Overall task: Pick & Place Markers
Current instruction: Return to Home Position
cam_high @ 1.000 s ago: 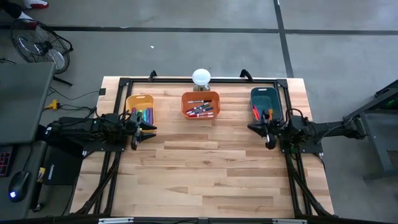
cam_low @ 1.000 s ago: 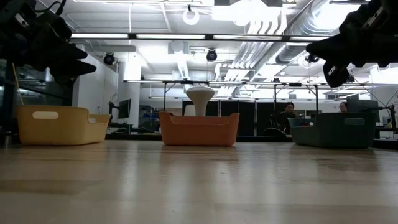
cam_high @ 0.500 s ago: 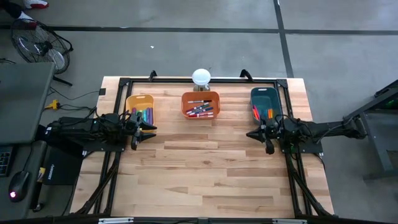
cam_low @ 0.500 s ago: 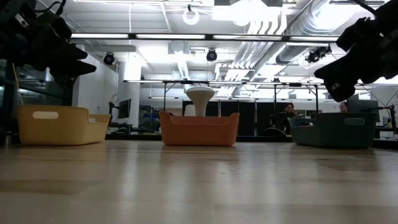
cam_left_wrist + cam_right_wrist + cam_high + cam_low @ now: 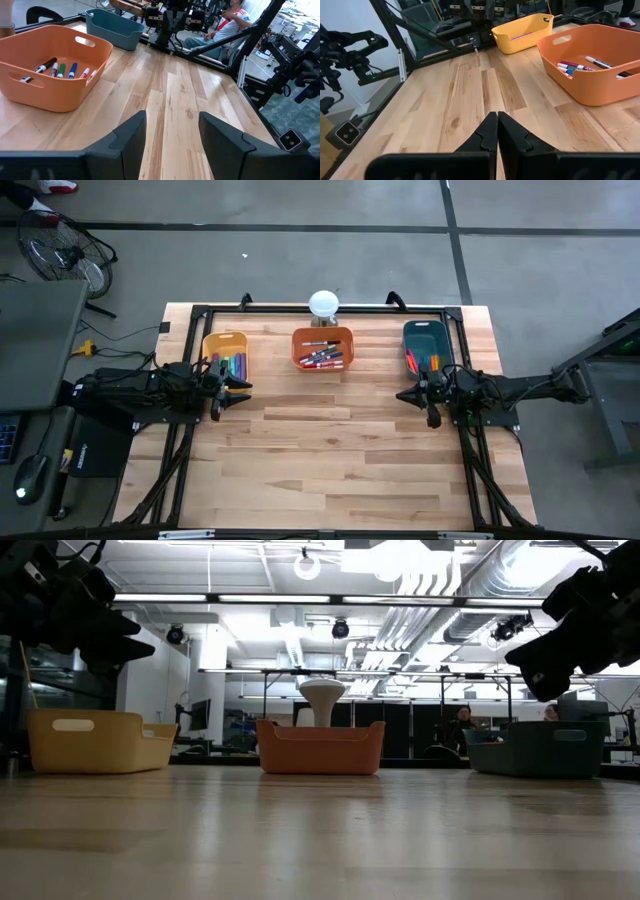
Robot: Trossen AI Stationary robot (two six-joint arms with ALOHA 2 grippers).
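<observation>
Markers [image 5: 322, 358] sit untouched: right claw [image 5: 497, 118] pressed shut (gripping nothing), left claw [image 5: 172, 116] spread, empty.

The left bin [image 5: 225, 336], middle bin [image 5: 322, 330] and right bin [image 5: 426, 324] line the table's [image 5: 330, 460] far edge (markers [image 5: 322, 358] in all 3).

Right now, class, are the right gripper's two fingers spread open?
No, the right gripper shows both fingers pressed together in its wrist view, with nothing between them.

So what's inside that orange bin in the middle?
Several markers lie on the floor of the orange bin: black, green, blue and red caps show. Anything lying beneath them is hidden.
</observation>
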